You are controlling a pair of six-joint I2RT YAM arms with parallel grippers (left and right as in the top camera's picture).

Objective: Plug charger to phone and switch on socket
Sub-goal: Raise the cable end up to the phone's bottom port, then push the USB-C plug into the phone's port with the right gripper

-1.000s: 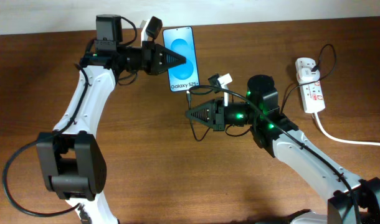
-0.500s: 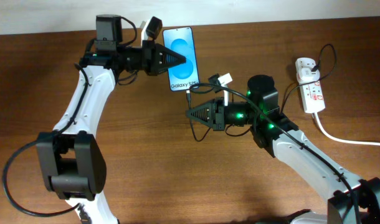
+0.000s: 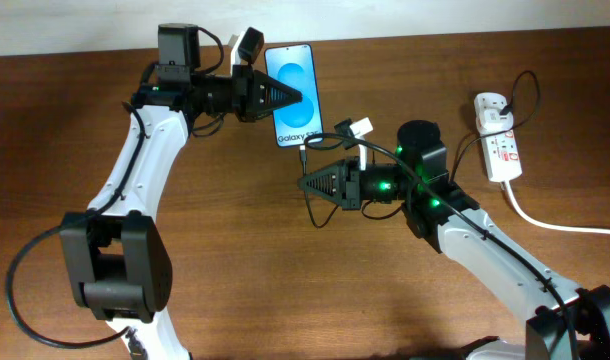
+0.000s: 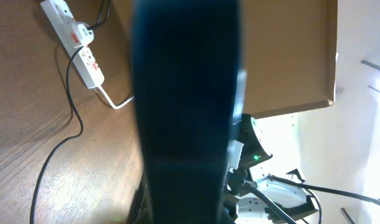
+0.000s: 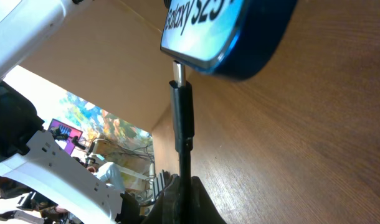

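Observation:
The phone [image 3: 294, 93] has a bright blue screen with "Galaxy S25" text and is held above the table at the back. My left gripper [image 3: 290, 97] is shut on its left edge; in the left wrist view the phone [image 4: 187, 106] fills the middle as a dark blurred slab. My right gripper [image 3: 307, 184] is shut on the charger's black cable just below the connector tip [image 5: 180, 99]. The tip's metal end touches the phone's bottom edge [image 5: 202, 53]. The white plug adapter [image 3: 494, 105] sits in the socket [image 3: 497, 138], also in the left wrist view [image 4: 75, 40].
The socket's thick white cord [image 3: 555, 224] runs off the right edge. The thin black cable [image 3: 467, 152] loops from the adapter across the table towards my right arm. A white camera mount sits near the right wrist.
The phone and my left gripper have shifted slightly to the right and down, closing onto the connector tip. My right gripper has stayed in place.

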